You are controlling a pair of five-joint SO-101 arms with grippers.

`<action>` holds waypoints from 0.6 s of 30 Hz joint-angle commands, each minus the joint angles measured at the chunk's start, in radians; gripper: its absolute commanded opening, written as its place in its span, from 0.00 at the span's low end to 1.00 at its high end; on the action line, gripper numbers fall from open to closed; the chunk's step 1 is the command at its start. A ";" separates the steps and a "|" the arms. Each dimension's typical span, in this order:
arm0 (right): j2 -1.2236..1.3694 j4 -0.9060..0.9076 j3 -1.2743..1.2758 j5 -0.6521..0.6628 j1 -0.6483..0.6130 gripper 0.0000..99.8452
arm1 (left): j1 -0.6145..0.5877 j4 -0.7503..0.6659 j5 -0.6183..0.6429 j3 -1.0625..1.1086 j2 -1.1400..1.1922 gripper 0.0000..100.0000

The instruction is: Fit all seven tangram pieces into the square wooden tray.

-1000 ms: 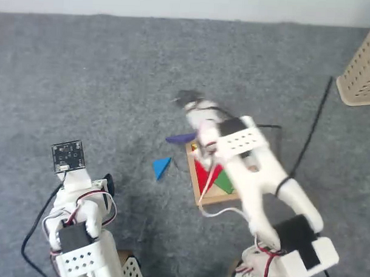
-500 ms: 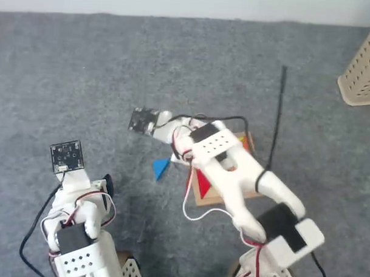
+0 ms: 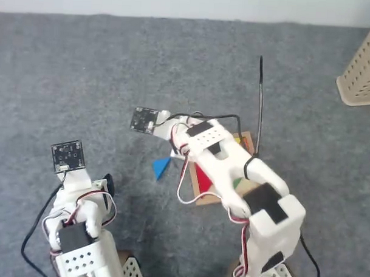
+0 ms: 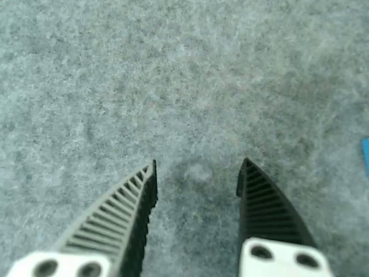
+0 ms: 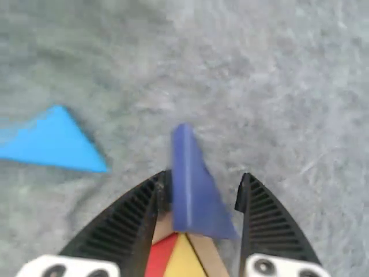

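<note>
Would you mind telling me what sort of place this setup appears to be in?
Probably a robotics lab or hobby workspace: two white robot arms stand on a grey carpet-like surface, with a wooden tangram tray and a beige perforated basket nearby.

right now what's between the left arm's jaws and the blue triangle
Only bare grey carpet, as the high view shows; the blue triangle lies apart.

White perforated arms (image 3: 229, 167); black servos (image 3: 265, 202); red-white cables (image 3: 184, 184); ribbed black gripper fingers (image 4: 124, 222).
</note>
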 commanded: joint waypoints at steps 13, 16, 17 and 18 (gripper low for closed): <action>-0.008 -0.054 -0.130 -0.167 0.058 0.01 | -0.005 0.003 -0.006 -0.013 -0.020 0.22; -0.127 -0.050 -0.106 -0.267 0.087 0.01 | -0.005 0.003 -0.006 -0.013 -0.020 0.22; -0.177 -0.048 -0.091 -0.307 0.104 0.01 | -0.005 0.003 -0.006 -0.013 -0.020 0.22; -0.231 -0.041 -0.071 -0.341 0.119 0.01 | -0.005 0.003 -0.006 -0.013 -0.020 0.22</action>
